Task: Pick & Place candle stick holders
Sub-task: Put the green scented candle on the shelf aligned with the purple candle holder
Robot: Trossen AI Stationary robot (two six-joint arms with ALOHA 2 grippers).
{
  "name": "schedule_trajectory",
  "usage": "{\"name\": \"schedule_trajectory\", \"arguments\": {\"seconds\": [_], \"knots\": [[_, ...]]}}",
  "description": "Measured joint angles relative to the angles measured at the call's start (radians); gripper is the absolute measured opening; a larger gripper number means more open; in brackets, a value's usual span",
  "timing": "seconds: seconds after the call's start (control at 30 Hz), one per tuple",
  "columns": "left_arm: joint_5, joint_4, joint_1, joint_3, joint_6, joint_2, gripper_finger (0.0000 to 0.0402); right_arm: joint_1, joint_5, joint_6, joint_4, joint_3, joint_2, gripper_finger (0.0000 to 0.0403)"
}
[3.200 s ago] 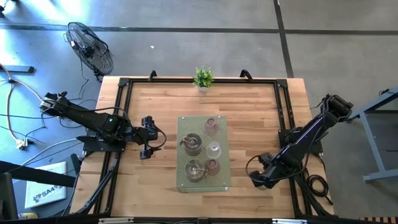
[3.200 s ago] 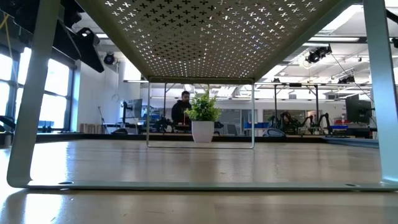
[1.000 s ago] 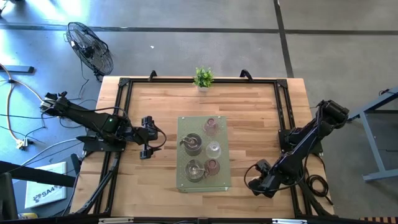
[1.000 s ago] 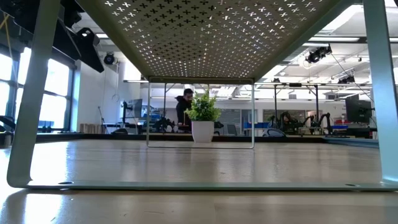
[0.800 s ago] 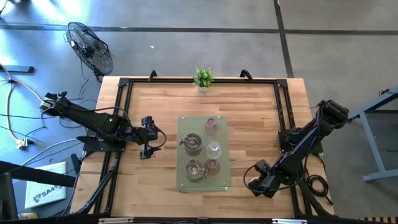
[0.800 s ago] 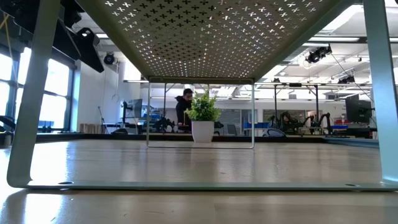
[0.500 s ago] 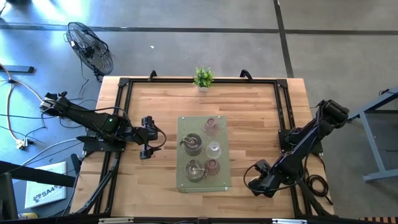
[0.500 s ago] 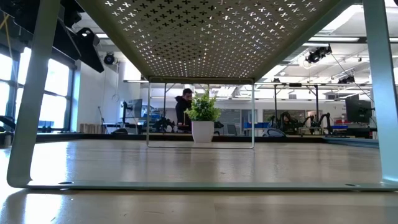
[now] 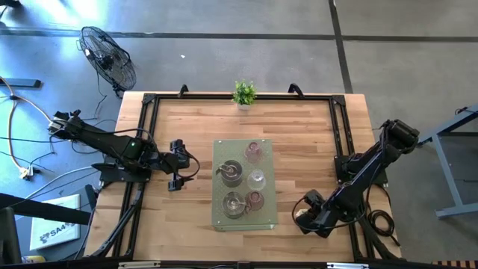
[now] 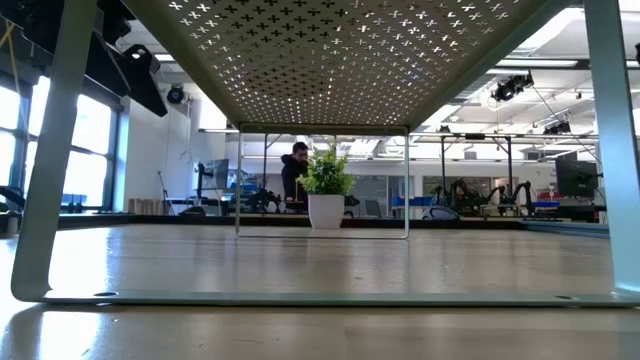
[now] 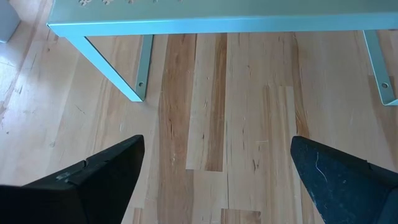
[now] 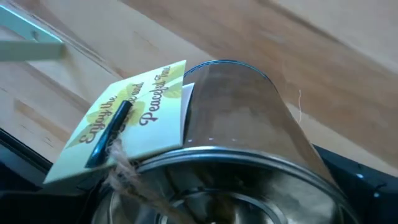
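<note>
A green perforated stand (image 9: 218,187) sits mid-table. On it are two silver holders (image 9: 230,173) (image 9: 234,203), two pink glass cups (image 9: 254,152) (image 9: 255,199) and a clear one (image 9: 256,179). My right gripper (image 9: 305,214), near the table's near right, is shut on a third silver holder (image 12: 236,118) with a yellow paper tag (image 12: 124,118) on a string. My left gripper (image 9: 178,166) is open and empty over bare wood, left of the stand (image 11: 217,25). My right gripper holds the silver holder by its round shiny wall (image 12: 249,162), which fills the space between the two dark fingers (image 12: 360,183). The holder itself hides the places of contact. It lies tilted, along the fingers, and its tag hangs to one side.
A small green potted plant (image 9: 243,93) stands at the table's far edge, also in the low view (image 10: 326,190). Black frame rails (image 9: 340,149) run along the table's sides. A fan (image 9: 108,60) stands off the table. A person (image 10: 295,170) is far behind.
</note>
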Motion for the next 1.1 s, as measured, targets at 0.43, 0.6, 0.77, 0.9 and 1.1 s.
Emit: {"name": "schedule_trajectory", "arguments": {"seconds": [0.43,0.6,0.77,0.9,1.1], "knots": [[0.0,0.0,0.0,0.0,0.0,0.0,0.0396,-0.001,0.342,-0.168,0.064,-0.004,0.004,0.0358],[0.0,0.0,0.0,0.0,0.0,0.0,0.0396,0.0,0.493,-0.212,0.067,-0.004,0.004,0.0358],[0.0,0.0,0.0,0.0,0.0,0.0,0.0396,0.003,0.574,-0.261,0.116,-0.004,0.003,0.0358],[0.0,0.0,0.0,0.0,0.0,0.0,0.0396,0.002,0.641,-0.368,0.187,-0.003,0.003,0.0358],[0.0,0.0,0.0,0.0,0.0,0.0,0.0396,-0.006,0.818,-0.504,0.237,-0.003,0.002,0.0358]]}}
